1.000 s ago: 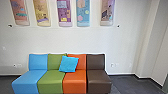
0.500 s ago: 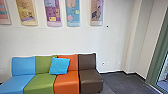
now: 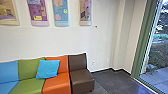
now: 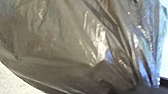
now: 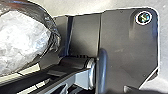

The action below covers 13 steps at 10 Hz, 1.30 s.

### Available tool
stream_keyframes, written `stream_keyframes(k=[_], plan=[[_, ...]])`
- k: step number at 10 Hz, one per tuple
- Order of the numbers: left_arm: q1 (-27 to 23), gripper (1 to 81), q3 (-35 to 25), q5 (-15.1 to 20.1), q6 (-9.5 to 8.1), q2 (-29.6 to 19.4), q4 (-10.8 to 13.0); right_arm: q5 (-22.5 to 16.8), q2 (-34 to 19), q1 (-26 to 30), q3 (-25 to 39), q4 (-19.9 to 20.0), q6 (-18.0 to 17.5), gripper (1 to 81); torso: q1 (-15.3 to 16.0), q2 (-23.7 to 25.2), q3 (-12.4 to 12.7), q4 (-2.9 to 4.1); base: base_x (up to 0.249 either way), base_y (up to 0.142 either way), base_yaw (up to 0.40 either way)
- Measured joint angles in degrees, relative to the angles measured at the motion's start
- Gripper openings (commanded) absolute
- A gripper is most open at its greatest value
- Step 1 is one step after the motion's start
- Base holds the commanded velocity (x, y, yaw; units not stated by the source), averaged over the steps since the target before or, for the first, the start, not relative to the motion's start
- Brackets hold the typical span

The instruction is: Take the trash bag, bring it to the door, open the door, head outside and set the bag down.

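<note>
Left wrist view: close in front of the left gripper is the trash bag (image 4: pixel 72 42), thin, glossy, translucent brownish-grey plastic, its creases running together in sharp folds. Near the right gripper it bulges round, crumpled white stuff inside. I cannot tell whether either gripper is closed on it. Well ahead of both stand smooth, blocky coloured seats (image 3: pixel 80 78), a square blue cushion (image 3: pixel 48 69) and a straight green frame (image 3: pixel 144 40).

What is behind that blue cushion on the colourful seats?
Behind the blue cushion are the green backrest and the orange backrest, each partly in sight beside it. The cushion covers most of where they meet, so I can't tell whether anything small is tucked there.
</note>
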<state>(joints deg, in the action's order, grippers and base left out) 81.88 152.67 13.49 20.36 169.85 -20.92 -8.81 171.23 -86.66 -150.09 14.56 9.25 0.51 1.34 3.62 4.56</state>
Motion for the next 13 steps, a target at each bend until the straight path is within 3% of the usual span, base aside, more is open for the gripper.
stream_keyframes(k=[4,6,10,13], plan=[[0.0,1.0,0.0,-0.05,0.0,0.0,0.0,-0.05,0.96,-0.02,-0.77,-0.28,0.0,81.1,0.0,0.0,0.0,0.0,0.0,0.0,-0.341],[0.04,1.0,0.0,-0.1,0.0,-0.01,0.0,-0.02,1.45,-0.05,-1.15,-2.27,-0.02,81.1,0.0,0.0,0.0,0.0,0.0,0.0,-0.344],[2.16,1.0,0.0,-7.11,0.26,-0.04,0.59,0.16,4.27,-1.45,-4.79,-3.21,-0.09,81.1,-0.02,0.0,0.0,0.0,0.0,0.0,-0.362],[2.45,1.0,0.0,-8.02,0.34,-0.01,1.19,0.59,6.56,-2.39,-9.25,-3.25,-0.27,81.1,-0.02,0.0,0.0,0.0,0.0,0.0,-0.38]])
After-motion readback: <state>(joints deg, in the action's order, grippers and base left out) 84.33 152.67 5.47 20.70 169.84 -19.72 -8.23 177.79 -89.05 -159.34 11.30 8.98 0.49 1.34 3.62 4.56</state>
